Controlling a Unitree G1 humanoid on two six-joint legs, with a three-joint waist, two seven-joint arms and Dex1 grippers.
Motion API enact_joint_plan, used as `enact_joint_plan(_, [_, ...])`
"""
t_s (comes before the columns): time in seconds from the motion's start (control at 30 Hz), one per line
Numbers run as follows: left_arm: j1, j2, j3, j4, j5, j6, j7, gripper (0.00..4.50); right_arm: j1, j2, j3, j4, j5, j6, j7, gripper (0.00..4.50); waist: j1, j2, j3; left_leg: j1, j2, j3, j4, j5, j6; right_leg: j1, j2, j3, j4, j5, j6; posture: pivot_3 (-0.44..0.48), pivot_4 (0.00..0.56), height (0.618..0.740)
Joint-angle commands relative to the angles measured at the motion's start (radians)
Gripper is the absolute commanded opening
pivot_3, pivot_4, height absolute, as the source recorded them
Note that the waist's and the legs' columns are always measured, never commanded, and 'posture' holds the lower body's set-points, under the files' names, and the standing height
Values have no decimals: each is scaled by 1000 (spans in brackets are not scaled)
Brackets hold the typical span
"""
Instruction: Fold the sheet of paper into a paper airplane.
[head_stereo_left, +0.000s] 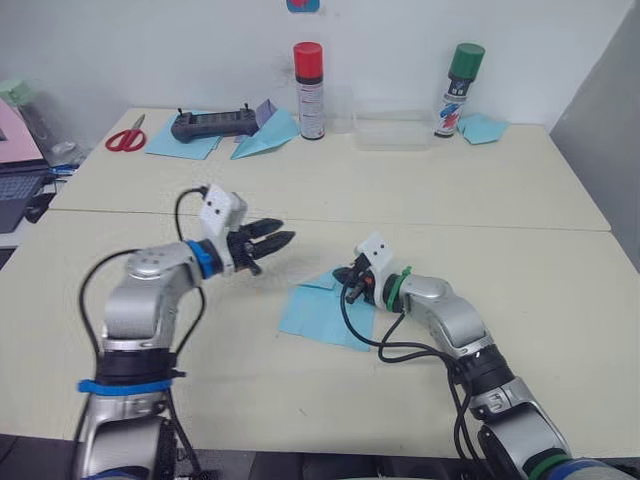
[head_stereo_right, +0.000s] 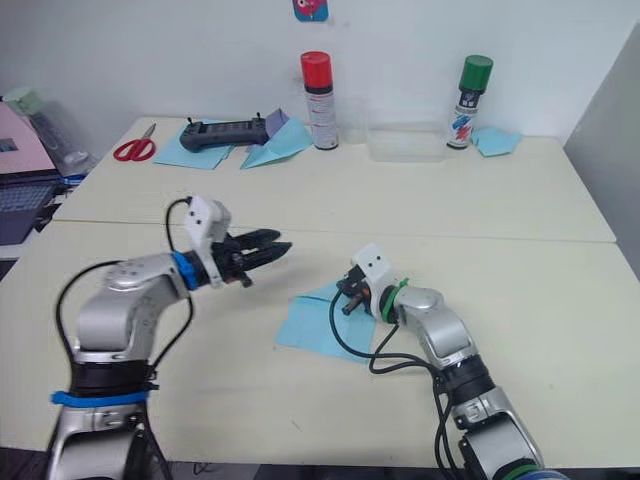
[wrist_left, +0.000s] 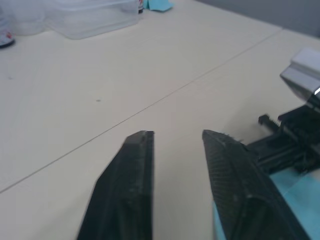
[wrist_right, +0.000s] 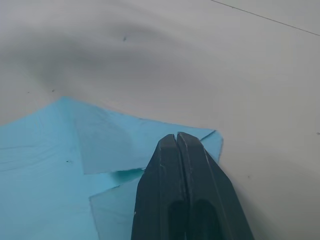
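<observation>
A pale table (head_stereo_left: 420, 200) seen from above, with 2 robot arms reaching over its near half. Nearest, the sheet of paper (head_stereo_left: 315, 318) lies flat near the middle of that near half, light blue, with 2 corners already folded in toward each other at its far edge. The right pincer (head_stereo_left: 352, 282) rests at those folded corners; its 2 black fingers are clenched tight together with nothing between them, tips pressing down on or just above the folded flaps. The left pincer (head_stereo_left: 272, 238) hangs in the air to the left of the sheet and a little beyond it, released, its fingers parted and grasping nothing.

Further back, across a seam in the table, sit red scissors (head_stereo_left: 126, 137), a black handheld device (head_stereo_left: 212, 124) on blue paper, a finished light blue paper dart (head_stereo_left: 262, 142), a red-capped spray can (head_stereo_left: 309, 90), a clear plastic box (head_stereo_left: 393, 130), a green-capped spray can (head_stereo_left: 459, 90) and more folded blue paper (head_stereo_left: 484, 127).

The likely risk: with 1 pincer alone on the thin sheet and nothing pinning its other side, a push along the crease may drag or spin the paper and leave the fold crooked. Too steep a press could tear or crumple a flap.
</observation>
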Motion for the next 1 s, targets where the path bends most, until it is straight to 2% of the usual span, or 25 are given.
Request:
enact_joint_plan(0.03, [24, -20, -68, -20, -5, -21, 21, 542, 16, -4, 22, 11, -13, 18, 8, 0, -2, 0, 0, 1, 0, 0, 0, 0, 0, 0, 0, 0, 0, 0, 0, 0, 150, 740])
enact_joint_plan(0.1, [37, -20, -117, -6, 17, -36, 25, 12, 15, -4, 22, 12, -15, 18, 7, 0, -2, 0, 0, 1, 0, 0, 0, 0, 0, 0, 1, 0, 1, 0, 0, 0, 150, 740])
enact_joint_plan(0.33, [98, 12, -225, 67, 74, -98, 16, 12, 22, -6, 21, -3, -19, 27, -3, 0, -1, 0, 0, 1, 0, 0, 0, 0, 0, 0, 0, 0, 0, 0, 0, 0, 150, 740])
enact_joint_plan(0.5, [106, 39, -259, 204, 126, -126, 38, 12, 30, -3, 23, -15, -22, 28, -7, 0, 0, 0, 0, 2, 0, 0, 0, 0, 0, 2, 0, 0, 0, 0, 0, 0, 150, 740])
enact_joint_plan(0.6, [124, 61, -256, 234, 124, -133, 37, 12, 34, -2, 23, -18, -24, 30, -7, 0, -3, 1, -2, 4, 0, 0, 0, 0, 0, 3, 0, 1, 0, 0, 0, 0, 150, 740])
enact_joint_plan(0.7, [168, 89, -238, 178, 88, -98, 20, 12, 36, -4, 23, -17, -25, 29, -6, 0, -18, 1, -3, 7, 1, 0, 0, 0, 0, 5, 1, 1, 1, 0, 0, 0, 150, 740])
enact_joint_plan(0.8, [214, 113, -165, 88, 25, -35, 43, 12, 41, -6, 24, -21, -24, 28, -4, 0, -28, 1, -3, 7, 1, 0, 0, 0, 0, 6, 1, 1, 1, 0, -1, 0, 150, 740])
enact_joint_plan(1.0, [165, 146, -64, 7, -52, 59, 85, 12, 40, -2, 26, -15, -23, 23, 2, 0, -26, 0, -2, 5, 1, 0, 0, 0, 0, 4, 1, 0, 0, 0, -1, 0, 150, 740])
